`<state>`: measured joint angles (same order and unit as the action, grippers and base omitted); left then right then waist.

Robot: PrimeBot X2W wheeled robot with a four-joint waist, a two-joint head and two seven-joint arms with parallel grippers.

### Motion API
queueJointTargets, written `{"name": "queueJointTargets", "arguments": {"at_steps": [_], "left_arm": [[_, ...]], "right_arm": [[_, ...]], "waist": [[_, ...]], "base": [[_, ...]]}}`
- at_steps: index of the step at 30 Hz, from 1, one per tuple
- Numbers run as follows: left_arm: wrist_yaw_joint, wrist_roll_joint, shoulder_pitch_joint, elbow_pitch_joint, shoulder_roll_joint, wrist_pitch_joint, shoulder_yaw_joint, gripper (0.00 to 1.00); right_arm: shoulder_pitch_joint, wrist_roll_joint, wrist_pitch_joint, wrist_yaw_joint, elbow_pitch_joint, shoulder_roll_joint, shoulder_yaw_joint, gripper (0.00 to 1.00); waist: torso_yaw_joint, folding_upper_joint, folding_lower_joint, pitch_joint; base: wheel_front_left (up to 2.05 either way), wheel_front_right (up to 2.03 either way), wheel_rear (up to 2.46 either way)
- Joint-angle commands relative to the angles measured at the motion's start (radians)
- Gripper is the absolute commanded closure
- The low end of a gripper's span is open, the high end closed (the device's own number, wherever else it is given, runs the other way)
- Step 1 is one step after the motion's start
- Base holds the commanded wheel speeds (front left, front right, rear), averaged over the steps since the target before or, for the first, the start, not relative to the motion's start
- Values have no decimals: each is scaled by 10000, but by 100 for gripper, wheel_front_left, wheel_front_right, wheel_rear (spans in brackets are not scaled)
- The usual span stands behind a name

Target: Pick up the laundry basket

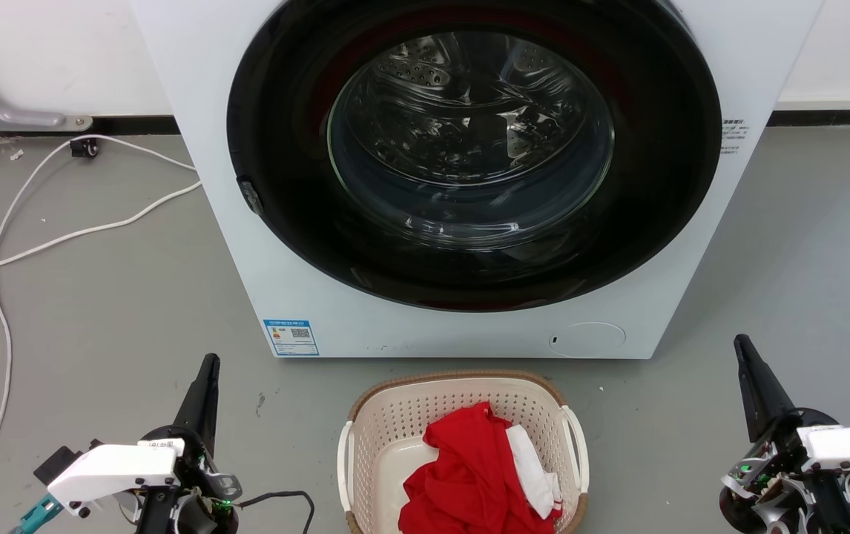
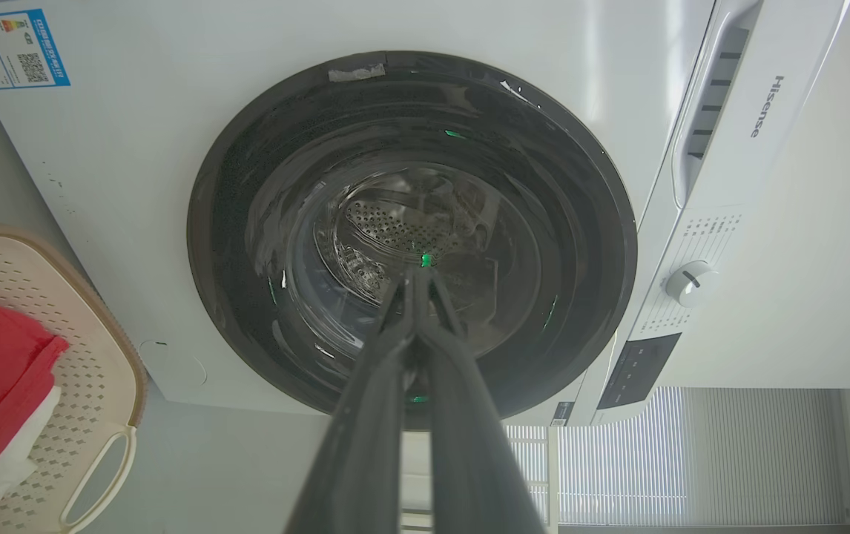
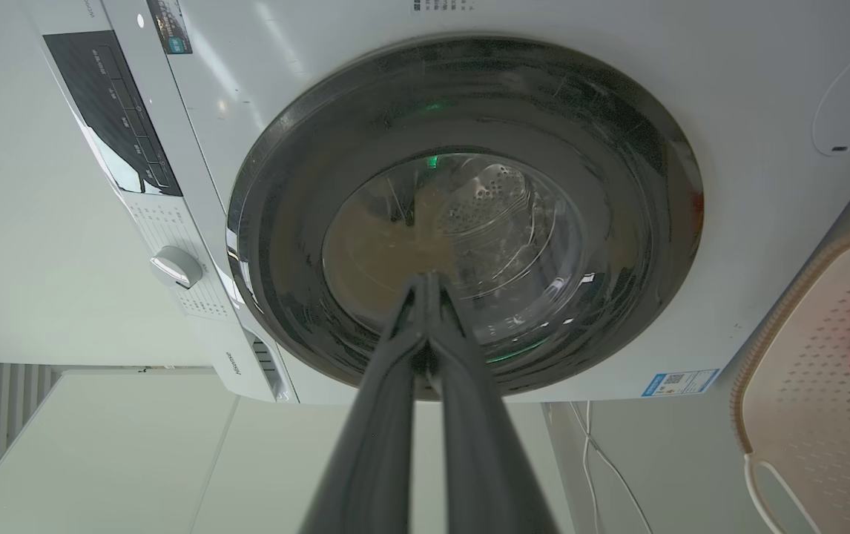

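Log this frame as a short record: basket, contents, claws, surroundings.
laundry basket: on the floor in front of the washing machine, not gripped
contents: red garment and a white cloth
left claw: shut, empty, apart from the basket on its left
right claw: shut, empty, apart on its right
door: closed
floor: white cable at left

Grey floor [image 1: 99, 311]; on it washing machine [image 1: 469, 170], laundry basket [image 1: 462, 408], white cable [image 1: 61, 237]
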<state>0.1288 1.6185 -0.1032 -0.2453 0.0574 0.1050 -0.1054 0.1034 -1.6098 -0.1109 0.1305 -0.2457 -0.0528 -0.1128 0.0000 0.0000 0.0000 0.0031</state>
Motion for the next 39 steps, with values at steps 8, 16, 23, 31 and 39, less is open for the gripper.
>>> {"name": "queueJointTargets", "arguments": {"at_steps": [8, 16, 23, 31, 39], "left_arm": [[36, -36, -105, -14, -13, 51, -38, 100], [36, -50, -106, -13, -20, 62, -49, 100], [36, -60, -107, -14, -26, 71, -57, 100], [36, -70, -108, -14, -31, 59, -66, 100], [36, -80, -109, -14, -31, 67, -73, 100]], "right_arm": [[116, 29, -41, 4, -7, 29, -14, 100], [116, 30, -42, 4, -7, 29, -16, 100], [116, 32, -33, 4, -7, 30, -16, 100], [116, 33, -34, 4, -7, 32, -18, 100], [116, 35, -36, 4, -8, 33, -19, 100]], "waist": [[0, 0, 0, 0], [0, 0, 0, 0], [0, 0, 0, 0], [0, 0, 0, 0], [0, 0, 0, 0]], "base": [[0, 0, 0], [0, 0, 0], [0, 0, 0], [0, 0, 0], [0, 0, 0]]}}
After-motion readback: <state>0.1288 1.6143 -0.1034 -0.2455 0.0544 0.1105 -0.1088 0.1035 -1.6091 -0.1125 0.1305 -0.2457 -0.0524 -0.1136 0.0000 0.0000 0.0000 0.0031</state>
